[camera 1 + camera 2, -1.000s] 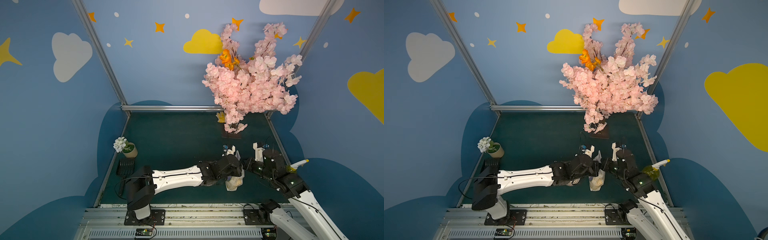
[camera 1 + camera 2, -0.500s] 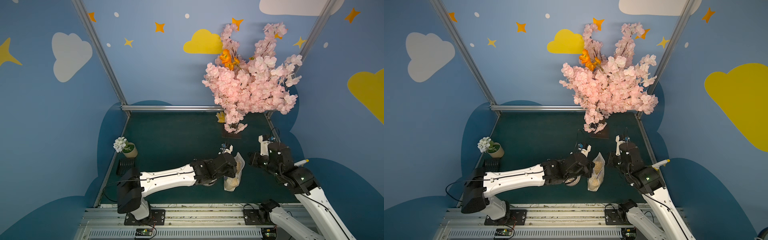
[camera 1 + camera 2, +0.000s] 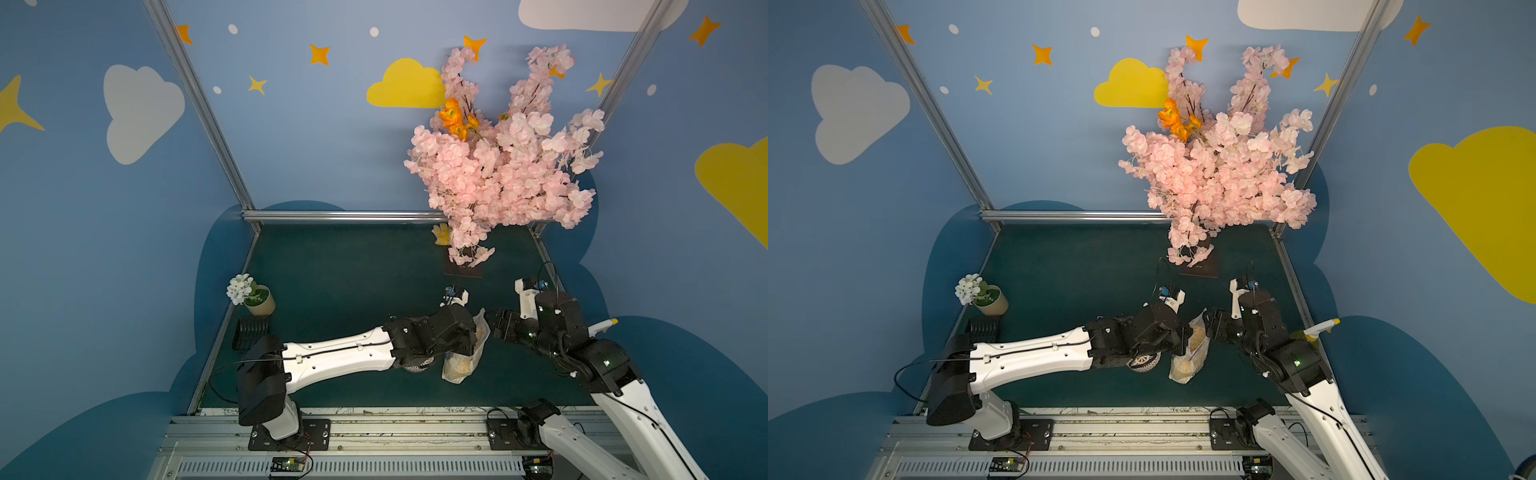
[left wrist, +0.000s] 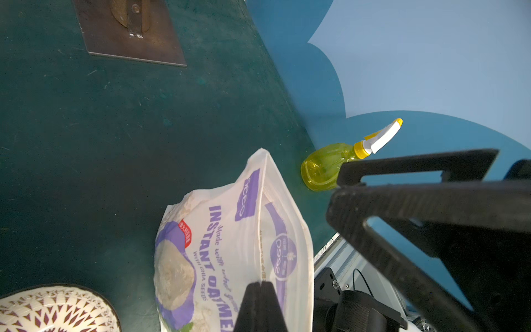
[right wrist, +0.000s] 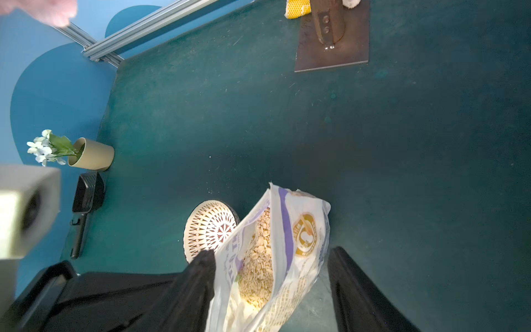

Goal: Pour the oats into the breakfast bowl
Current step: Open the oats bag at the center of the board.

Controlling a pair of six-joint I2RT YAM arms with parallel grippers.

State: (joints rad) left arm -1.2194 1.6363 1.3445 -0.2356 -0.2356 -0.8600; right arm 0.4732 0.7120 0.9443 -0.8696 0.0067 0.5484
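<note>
The oats sit in a white bag with purple print point(image 3: 463, 357) point(image 3: 1192, 353) that hangs tilted just above the table. My left gripper point(image 4: 261, 287) is shut on the rim of the bag's mouth; in a top view its wrist point(image 3: 453, 328) covers the pinch. The bag's mouth gapes, and pale flakes point(image 5: 258, 258) show inside. My right gripper point(image 5: 273, 253) point(image 3: 491, 325) is open, both fingers just to the right of the bag's upper end, without clamping it. The breakfast bowl point(image 5: 211, 227) point(image 3: 1144, 361), cream with lattice sides, stands on the table beside the bag, half hidden under my left arm.
A pink blossom tree rises from a metal base plate point(image 3: 463, 268) behind the grippers. A beige pot with white flowers point(image 3: 259, 301) and a black tool point(image 3: 249, 332) stand at the left edge. A yellow spray bottle point(image 4: 330, 166) lies by the right edge.
The right gripper has come off the bag's top, drawn back to the right and opened its jaws. The left gripper has kept the bag, whose mouth now stands open.
</note>
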